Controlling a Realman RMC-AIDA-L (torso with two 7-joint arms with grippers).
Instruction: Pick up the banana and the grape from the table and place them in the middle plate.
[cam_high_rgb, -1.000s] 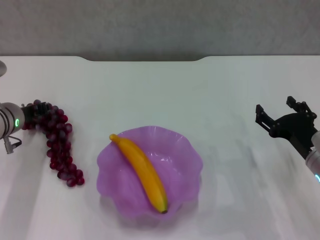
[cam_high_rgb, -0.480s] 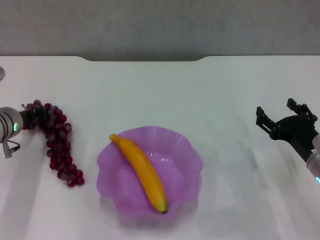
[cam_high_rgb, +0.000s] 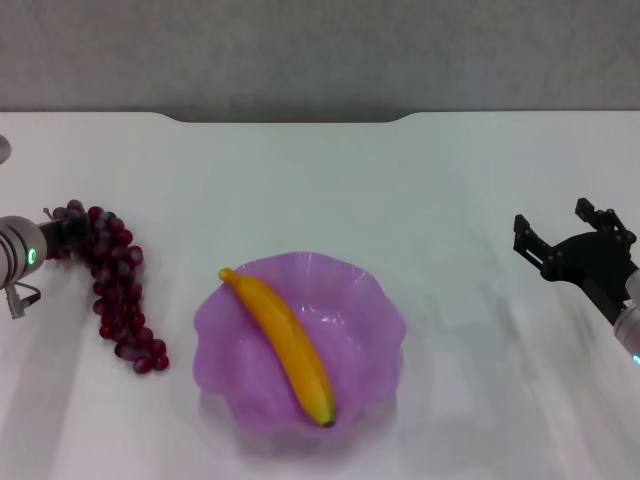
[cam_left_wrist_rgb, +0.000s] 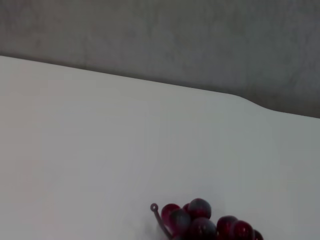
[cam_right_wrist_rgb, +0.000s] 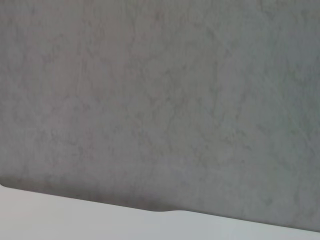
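Left pincer (cam_high_rgb: 62, 232) shifted little — banana (cam_high_rgb: 283, 343) in middle plate (cam_high_rgb: 375, 310).

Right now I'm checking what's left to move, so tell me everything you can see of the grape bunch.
The grape is a long bunch of small, round, glossy dark red-purple berries with a thin stem at its far end. It lies flat on the white table, left of the purple plate and apart from it, curving from far-left toward the robot. The left gripper is at its far end, seemingly in contact; the grip itself is hidden.
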